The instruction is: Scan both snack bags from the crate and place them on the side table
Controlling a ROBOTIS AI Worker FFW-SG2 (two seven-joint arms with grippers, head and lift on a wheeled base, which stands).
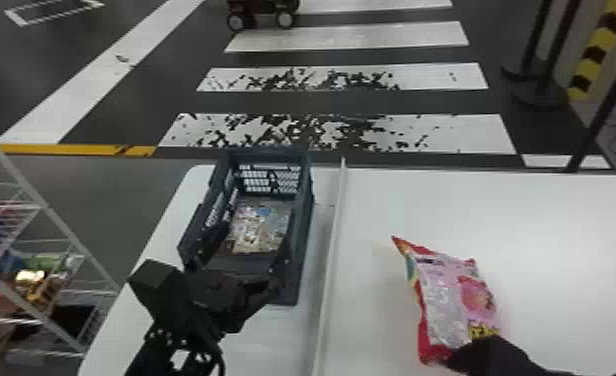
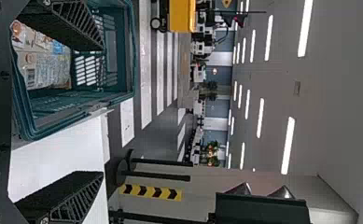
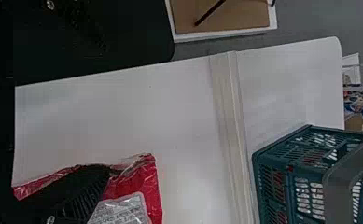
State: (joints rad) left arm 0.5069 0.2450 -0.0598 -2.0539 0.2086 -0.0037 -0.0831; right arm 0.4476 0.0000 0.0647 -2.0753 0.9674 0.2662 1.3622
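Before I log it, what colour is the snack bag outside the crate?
The snack bag is pink with red edges, best seen in the head view.

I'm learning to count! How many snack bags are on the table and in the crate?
2 that I can make out: a red and pink bag on the white table, right of the crate, and a pale bag inside it. Another could be hidden there.

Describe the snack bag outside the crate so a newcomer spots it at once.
Find the white tabletop, then the long strip right of the crate. Past that strip, farther right, lies the bag: red edges, pink front, unlike the paler packaging inside the crate.
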